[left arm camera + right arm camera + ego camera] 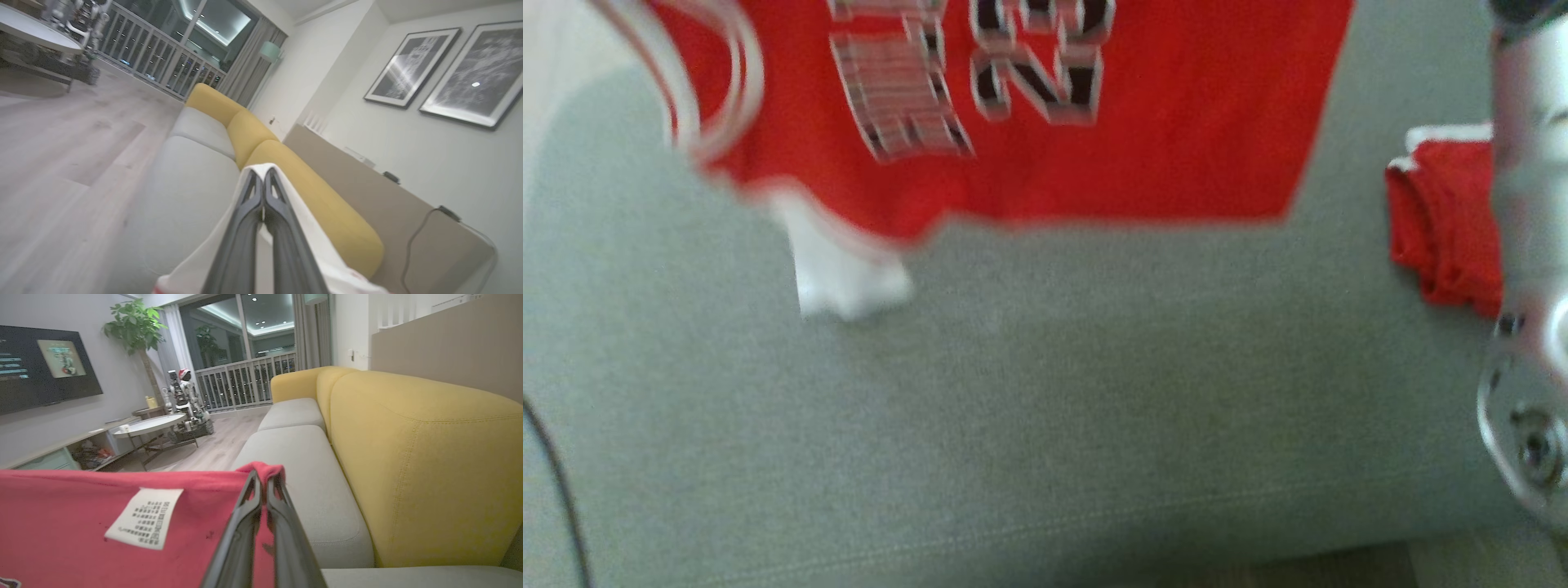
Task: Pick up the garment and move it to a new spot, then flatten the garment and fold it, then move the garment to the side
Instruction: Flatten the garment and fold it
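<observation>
The grey-and-yellow sofa (pixel 1045 425) sits beneath the one red garment (pixel 1176 122), which hangs over its seat. The garment's big block digits read 23. A second, bundled red cloth (pixel 1441 229) rests on the seat at right. The right wrist view adds one white care label (pixel 143 517), its print too small to read. The right end effector (pixel 263 482) is clamped on a red corner, and the left end effector (pixel 263 179) on the white edge.

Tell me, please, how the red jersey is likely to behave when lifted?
Probably floppy: the red jersey hangs slack from the left gripper and right gripper, white flap drooping. Likely light: two pinched edges carry it.
</observation>
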Robot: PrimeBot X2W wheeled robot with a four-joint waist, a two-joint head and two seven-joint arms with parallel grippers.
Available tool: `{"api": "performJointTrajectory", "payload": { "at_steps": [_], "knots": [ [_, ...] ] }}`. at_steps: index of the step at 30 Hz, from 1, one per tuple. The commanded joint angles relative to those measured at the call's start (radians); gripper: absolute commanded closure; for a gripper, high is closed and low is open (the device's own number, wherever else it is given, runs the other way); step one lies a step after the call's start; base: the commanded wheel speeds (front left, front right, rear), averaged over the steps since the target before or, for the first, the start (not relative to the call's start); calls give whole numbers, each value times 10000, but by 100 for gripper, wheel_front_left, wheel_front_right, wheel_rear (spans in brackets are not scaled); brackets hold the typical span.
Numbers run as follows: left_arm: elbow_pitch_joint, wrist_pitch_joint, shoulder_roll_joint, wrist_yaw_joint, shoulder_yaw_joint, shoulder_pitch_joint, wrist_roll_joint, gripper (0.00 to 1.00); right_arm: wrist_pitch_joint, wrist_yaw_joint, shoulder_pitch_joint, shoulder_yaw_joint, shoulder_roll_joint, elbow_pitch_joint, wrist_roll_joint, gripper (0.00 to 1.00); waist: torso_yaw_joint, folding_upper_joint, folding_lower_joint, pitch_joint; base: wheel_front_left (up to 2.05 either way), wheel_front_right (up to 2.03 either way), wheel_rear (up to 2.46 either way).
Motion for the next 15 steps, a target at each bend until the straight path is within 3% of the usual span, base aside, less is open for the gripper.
{"api": "performJointTrajectory", "payload": {
  "at_steps": [1, 5, 9, 12, 15],
  "knots": [
    [329, -83, 771, -278, 131, -1416, 564, 100, -359, -4, -1172, -199, 300, 9, -506, 100, -51, 0, 0, 1457, 0, 0, 0],
    [1444, -811, 997, -979, -212, -3174, 1577, 100, -1878, -4, -2561, -532, 386, 415, -1864, 100, -27, 0, 0, 2743, 0, 0, 0],
    [2340, -2174, 786, -1939, -260, -4477, 2126, 100, -3526, -4, -3655, -432, 409, 847, -2506, 100, 190, 0, 0, 3706, 0, 0, 0],
    [2912, -2970, 541, -2723, -224, -4776, 2127, 100, -4374, -4, -4068, -134, 412, 1286, -2587, 100, 446, 0, 0, 4256, 0, 0, 0],
    [3519, -3411, 250, -3178, -289, -4232, 1891, 100, -4743, -4, -3904, 292, 413, 1852, -2510, 100, 677, 0, 0, 4450, 0, 0, 0]
  ]
}}
